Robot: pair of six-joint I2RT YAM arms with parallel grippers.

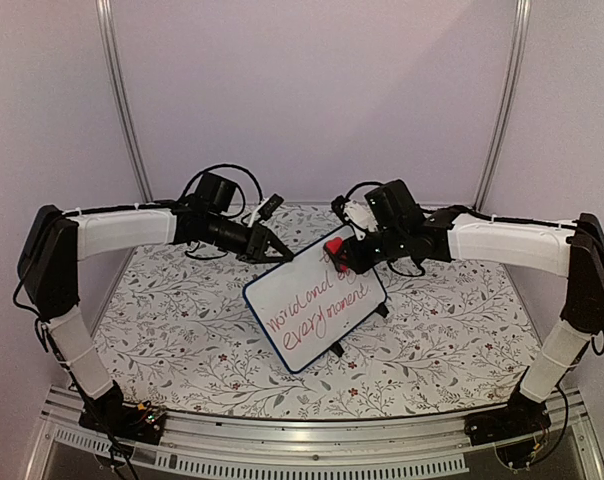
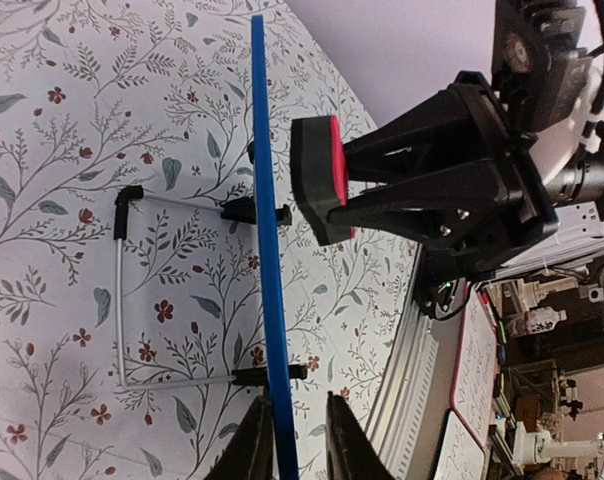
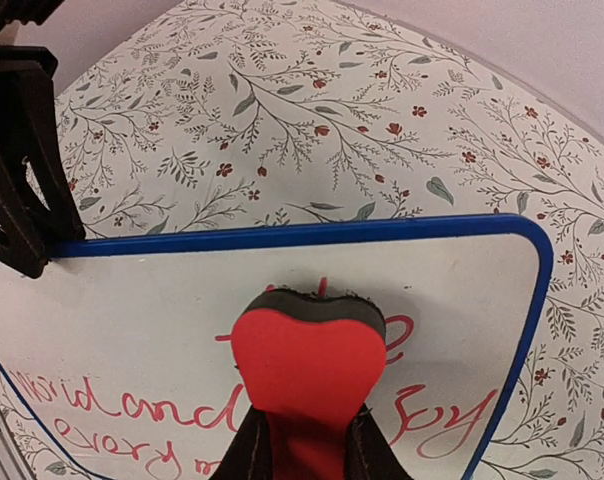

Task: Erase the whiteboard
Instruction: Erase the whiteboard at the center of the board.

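The whiteboard (image 1: 317, 310) stands near the middle of the table, propped at a slant and turned corner-on to the arms; it is a smooth white rectangle with rounded corners inside a thin glossy blue frame (image 2: 267, 250), with looping red handwriting across its face; behind it a thin silvery wire stand (image 2: 120, 300) with small black end caps bends out to brace it on the tablecloth (image 1: 182, 330), a pale cloth printed with grey-green sprigs and little red flowers; the left gripper (image 1: 275, 247), matt black and angular, reaches to the board's upper left edge, its two tapered fingers (image 2: 347, 445) standing one on each side of the blue frame; one finger sits close against the frame while a sliver of cloth shows beside the other, so I cannot tell whether the jaws are clamped on it; the right gripper (image 1: 340, 258) is closed on the eraser (image 3: 307, 370), a heart-shaped red block backed with a dark fuzzy pad, pinched between the two black fingers; the pad faces the upper part of the board over the red writing, just off the surface, with a small gap between them.
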